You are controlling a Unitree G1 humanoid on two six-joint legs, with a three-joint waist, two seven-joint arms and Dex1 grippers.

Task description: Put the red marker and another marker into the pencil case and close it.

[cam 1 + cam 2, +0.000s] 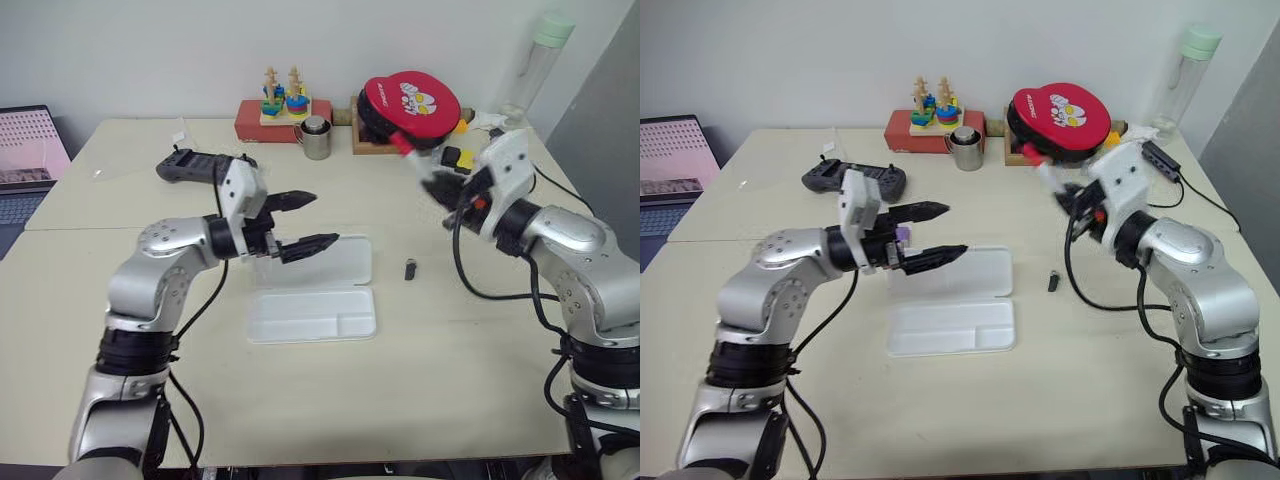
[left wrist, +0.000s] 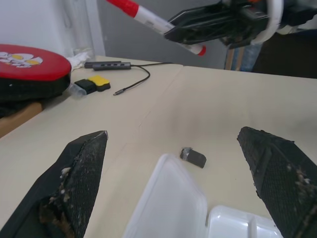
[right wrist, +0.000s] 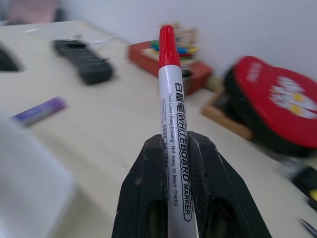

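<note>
The open pencil case (image 1: 313,295) lay unblocked from above; the left gripper (image 1: 305,222) hovered over its far-left corner.

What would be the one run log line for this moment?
right gripper: shut on red marker, raised | left gripper: open, empty | pencil case: open | purple marker: on table

Robotics test bench in an office-like room: pale beige tabletop (image 1: 104,311) against a plain white wall (image 1: 150,50), open laptop with pink screen (image 1: 30,150) at the edge, dark grey handheld controller (image 1: 830,177), black cabled USB hub (image 1: 1163,160), wooden stacking toy on red box (image 1: 933,120).
</note>
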